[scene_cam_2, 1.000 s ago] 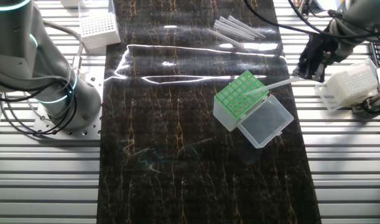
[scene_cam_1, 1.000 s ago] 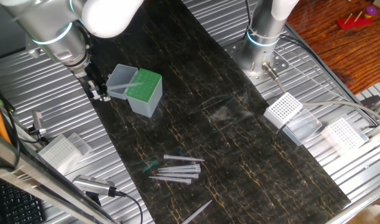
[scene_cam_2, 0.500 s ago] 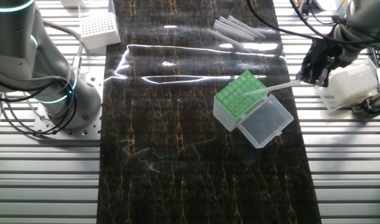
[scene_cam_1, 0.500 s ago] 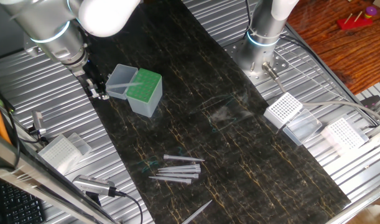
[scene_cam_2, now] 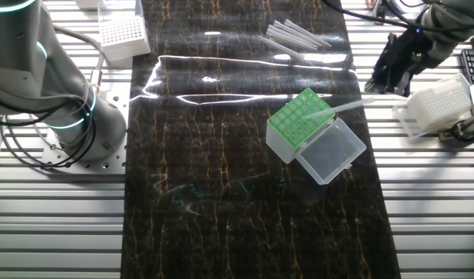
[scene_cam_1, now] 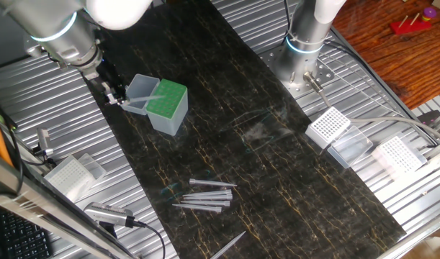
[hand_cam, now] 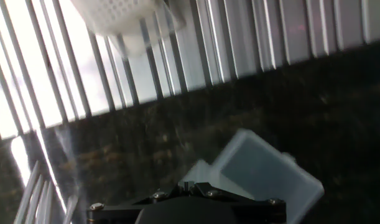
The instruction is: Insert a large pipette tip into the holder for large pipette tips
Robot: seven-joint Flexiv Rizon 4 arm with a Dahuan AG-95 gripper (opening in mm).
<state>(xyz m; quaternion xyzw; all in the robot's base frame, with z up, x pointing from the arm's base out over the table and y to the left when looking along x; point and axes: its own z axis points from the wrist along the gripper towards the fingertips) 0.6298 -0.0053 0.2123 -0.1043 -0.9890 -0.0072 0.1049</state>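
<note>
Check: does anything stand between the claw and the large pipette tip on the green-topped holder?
Nothing visible does. The claw hangs just past the free end of the large pipette tip, whose other end meets the holder.

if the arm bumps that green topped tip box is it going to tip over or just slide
The green-topped box looks more likely to slide: though tall, it stands on the smooth, glossy mat. Its translucent plastic body suggests it is light, so a small nudge could shift it. The open lid lies beside it and may brace that side.
</note>
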